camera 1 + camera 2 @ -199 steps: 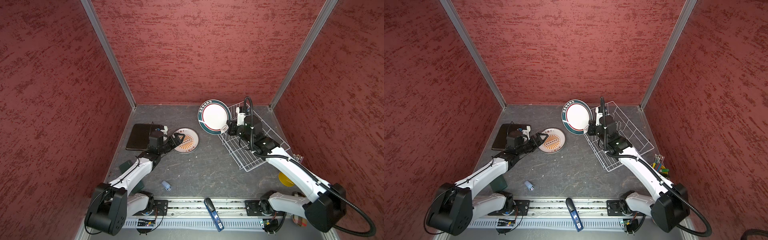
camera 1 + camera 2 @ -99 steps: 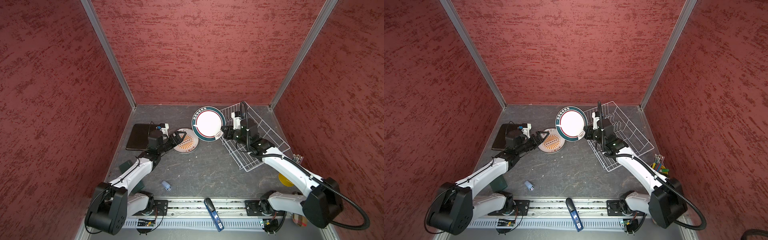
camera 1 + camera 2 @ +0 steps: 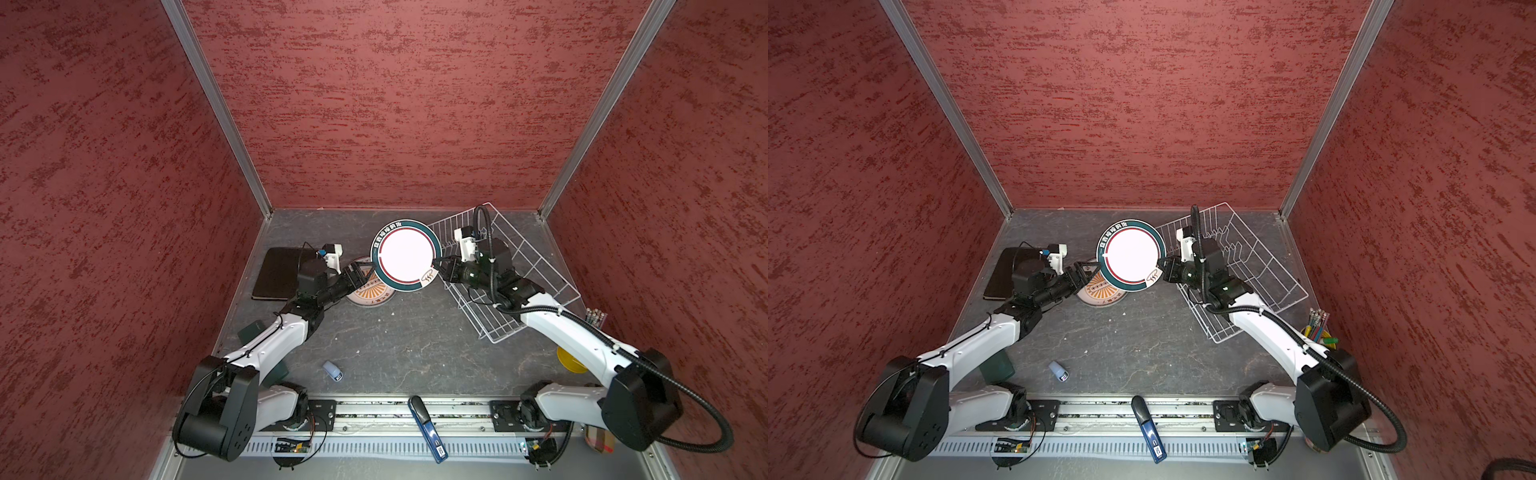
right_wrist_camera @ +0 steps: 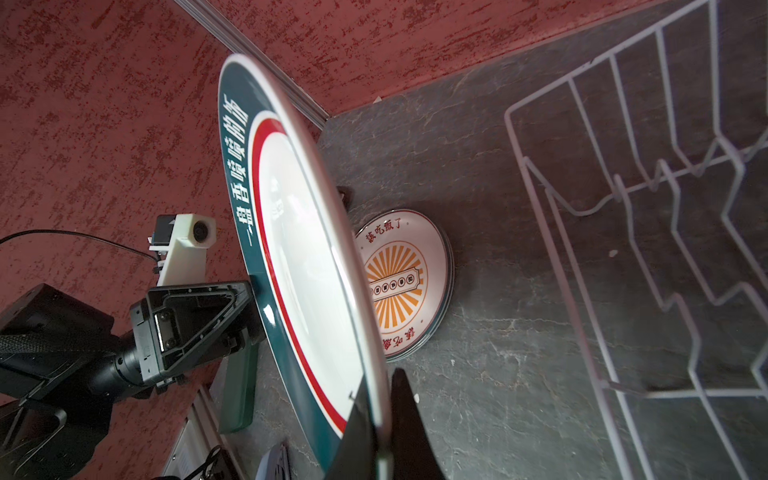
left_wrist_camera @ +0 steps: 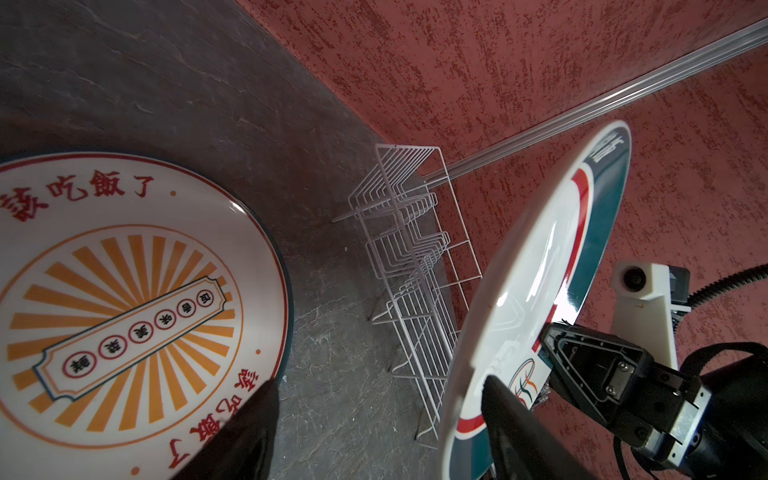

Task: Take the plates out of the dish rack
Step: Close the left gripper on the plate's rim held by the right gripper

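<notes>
while tight on plate (image 3: pixel 406 254), right claw (image 3: pixel 436 266)

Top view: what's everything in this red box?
teal plate: one, white and teal, midair, centre
sunburst plate: at least one, white-orange, flat on table below it
brown plate: one, dark brown, back left
rack: one, white, back right
bottle: one, pale blue, front
tool: one, blue-black, front rail
block: one, dark green, under left arm
pens: several, mixed, right edge
table: one, grey, underneath
left gripper: one, black, open astride teal plate's rim
right gripper: one, black, shut on teal plate
</notes>
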Controlling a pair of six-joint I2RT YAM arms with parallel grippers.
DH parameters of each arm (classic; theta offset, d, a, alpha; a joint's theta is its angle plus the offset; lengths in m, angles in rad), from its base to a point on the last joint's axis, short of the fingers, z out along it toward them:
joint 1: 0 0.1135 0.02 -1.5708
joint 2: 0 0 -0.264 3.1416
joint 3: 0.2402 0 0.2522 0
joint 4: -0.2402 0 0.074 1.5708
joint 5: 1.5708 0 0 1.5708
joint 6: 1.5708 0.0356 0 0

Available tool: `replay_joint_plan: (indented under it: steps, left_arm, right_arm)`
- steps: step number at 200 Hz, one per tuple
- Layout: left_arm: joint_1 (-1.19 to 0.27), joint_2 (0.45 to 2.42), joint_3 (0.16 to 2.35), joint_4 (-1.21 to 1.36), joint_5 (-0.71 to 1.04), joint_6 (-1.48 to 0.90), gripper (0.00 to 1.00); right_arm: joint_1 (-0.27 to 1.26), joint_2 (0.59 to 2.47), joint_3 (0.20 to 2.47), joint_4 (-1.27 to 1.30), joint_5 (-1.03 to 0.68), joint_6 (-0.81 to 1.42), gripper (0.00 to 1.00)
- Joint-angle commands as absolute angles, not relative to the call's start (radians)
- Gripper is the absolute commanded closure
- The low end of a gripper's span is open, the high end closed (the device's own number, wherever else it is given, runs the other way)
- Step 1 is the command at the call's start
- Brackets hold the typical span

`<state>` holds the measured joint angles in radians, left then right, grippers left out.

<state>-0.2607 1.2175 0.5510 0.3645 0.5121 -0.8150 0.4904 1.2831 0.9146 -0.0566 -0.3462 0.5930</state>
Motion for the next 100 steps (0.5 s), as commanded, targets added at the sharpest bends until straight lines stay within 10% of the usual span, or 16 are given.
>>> replay_joint_plan:
  steps: [1, 100]
  left_arm:
    - [-0.270, 1.216, 0.540, 0.423, 0.538, -0.809, 0.26]
    - [-0.272, 1.226, 0.530, 0.469, 0.552, -0.835, 0.59]
  right_arm:
    - [0.495, 1.282, 0.905, 0.052, -0.416, 0.639, 1.00]
    - [0.495, 1.312, 0.892, 0.104, -0.546, 0.675, 1.00]
